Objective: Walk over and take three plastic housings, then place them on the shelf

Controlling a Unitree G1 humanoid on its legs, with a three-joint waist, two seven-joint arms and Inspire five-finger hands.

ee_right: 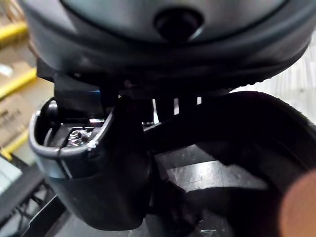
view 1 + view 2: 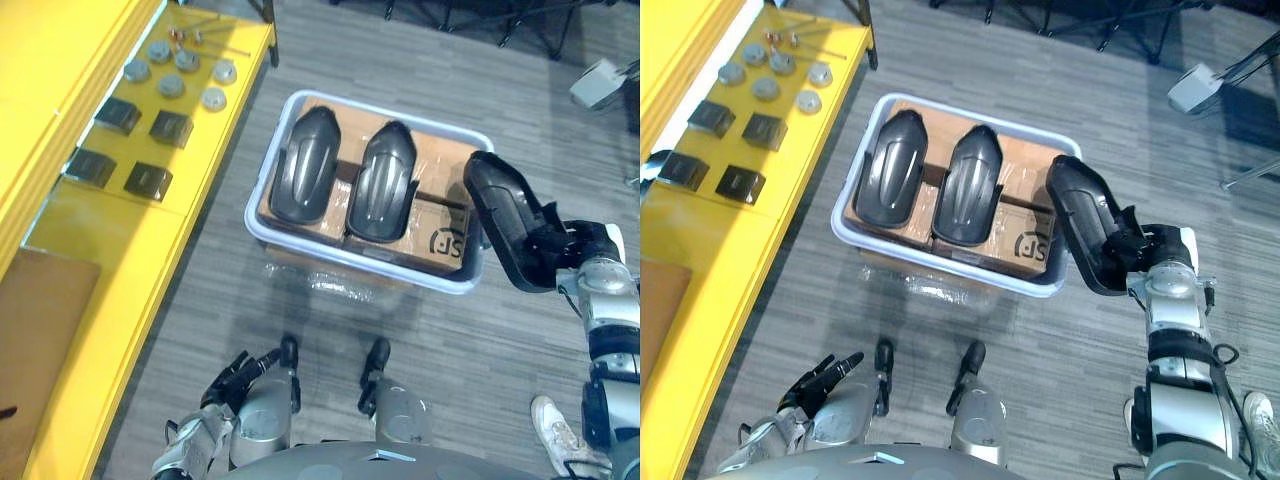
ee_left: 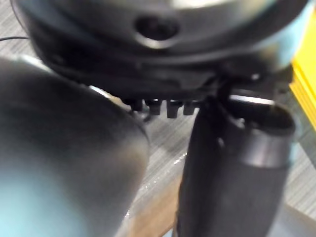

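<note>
While aloft, robot hand (image 2: 562,246) around housing (image 2: 500,212)

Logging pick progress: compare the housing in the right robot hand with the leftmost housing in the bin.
The held housing is gripped by the right robot hand, lifted at the bin's right end; the leftmost housing lies inside on cardboard. The held one is tilted; the leftmost lies flat, ribs up. Both are black shells.

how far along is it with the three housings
Early. Done: nothing yet, no housing lies on the yellow shelf. In hand: the right hand has its fingers curled round one black housing at the right end of the tub. Left: two more housings lie on the cardboard in the tub, and all three must reach the shelf. The left hand hangs open, low by the shelf.
</note>
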